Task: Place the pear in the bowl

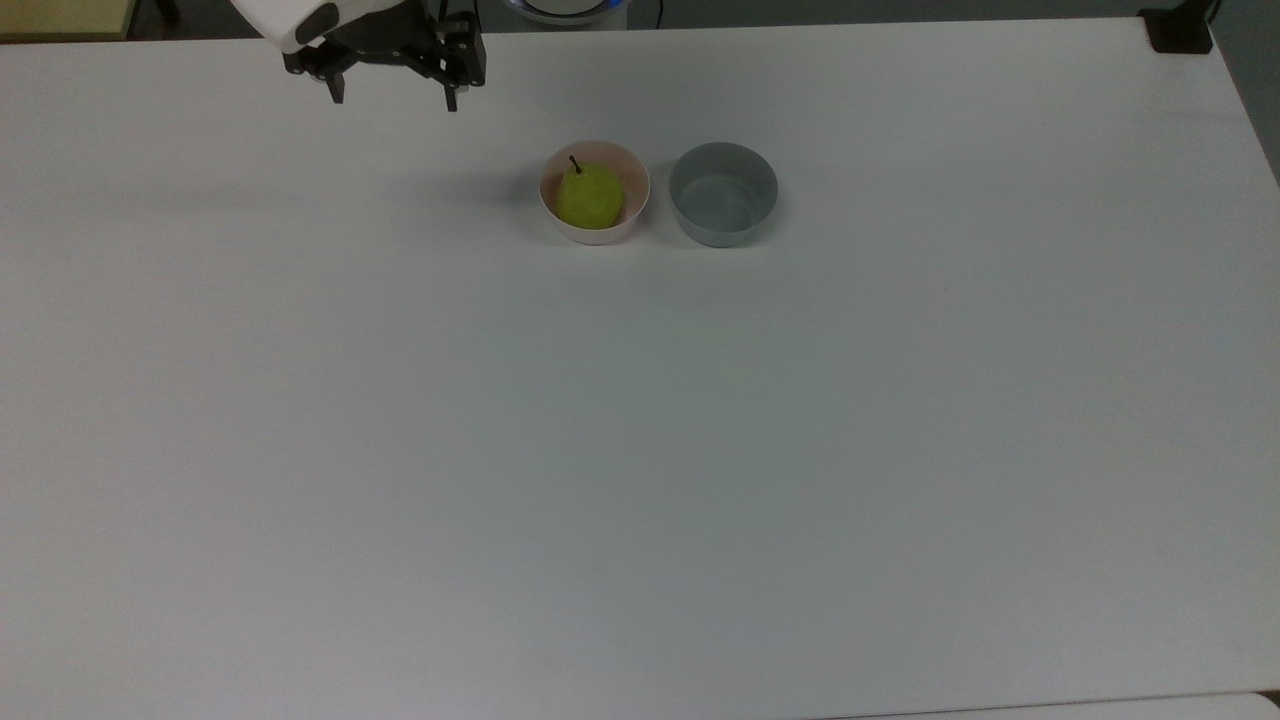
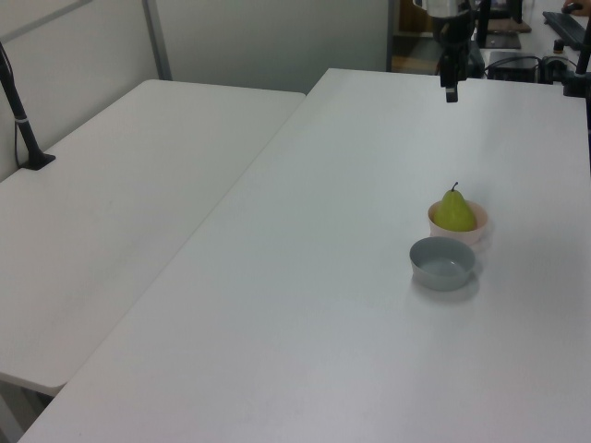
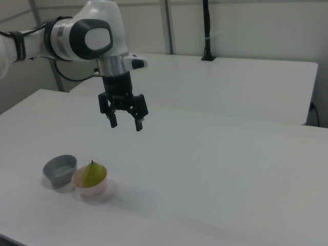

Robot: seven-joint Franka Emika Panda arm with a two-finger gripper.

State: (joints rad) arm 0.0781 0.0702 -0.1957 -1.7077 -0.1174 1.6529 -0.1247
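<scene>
Right view – arm raised, tool [image 3: 126,123] pointing down, fingers apart, pear [image 3: 93,174] in bowl [image 3: 92,190].

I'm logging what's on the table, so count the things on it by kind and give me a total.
Bowls: 2, a pink bowl and a grey bowl
Pears: 1, the pear sitting in the pink bowl
Total: 3

The white table [image 1: 640,450] carries the pink bowl [image 1: 594,228] and grey bowl [image 1: 722,194].
</scene>
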